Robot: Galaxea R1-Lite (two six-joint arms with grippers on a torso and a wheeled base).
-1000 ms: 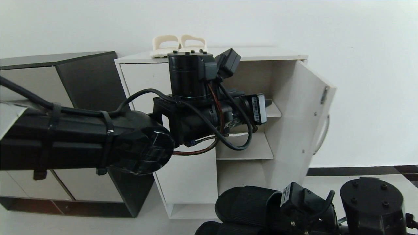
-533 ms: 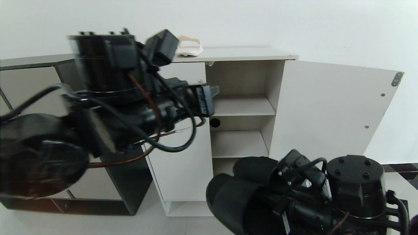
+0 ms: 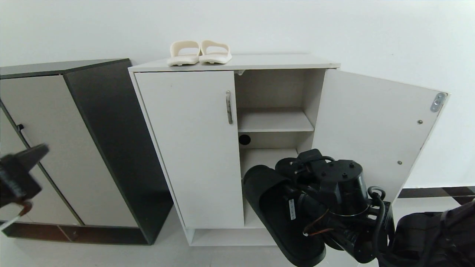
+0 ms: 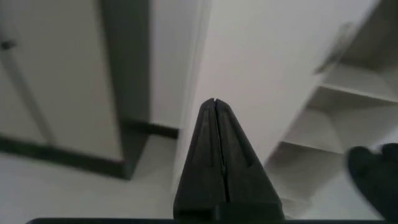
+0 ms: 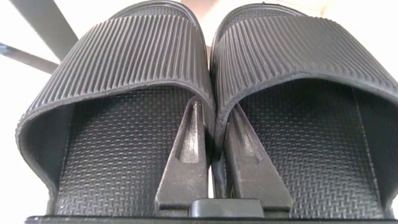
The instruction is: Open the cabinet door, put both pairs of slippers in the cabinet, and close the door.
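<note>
**Q:** Is there any writing to read?

**A:** Only a small white label (image 3: 291, 208) by the held footwear, and its print is too small to make out.

**Q:** How are the arms posed?

**A:** The right arm rises from the lower right. The right gripper (image 5: 214, 118) is clamped on the black slippers (image 3: 276, 202), one finger inside each shoe, pinching their touching inner walls. The pair hangs tilted just in front of the lower part of the open compartment. The left gripper (image 4: 215, 112) is off to the left, in front of the dark cabinet, pressed closed and empty.

**Q:** What else is around?

**A:** The white cabinet (image 3: 189, 148) has its right door (image 3: 371, 126) swung wide, showing a bare shelf (image 3: 274, 120). The cream slippers (image 3: 199, 52) sit side by side on top. A dark cabinet (image 3: 104, 141) stands just beside it.
</note>
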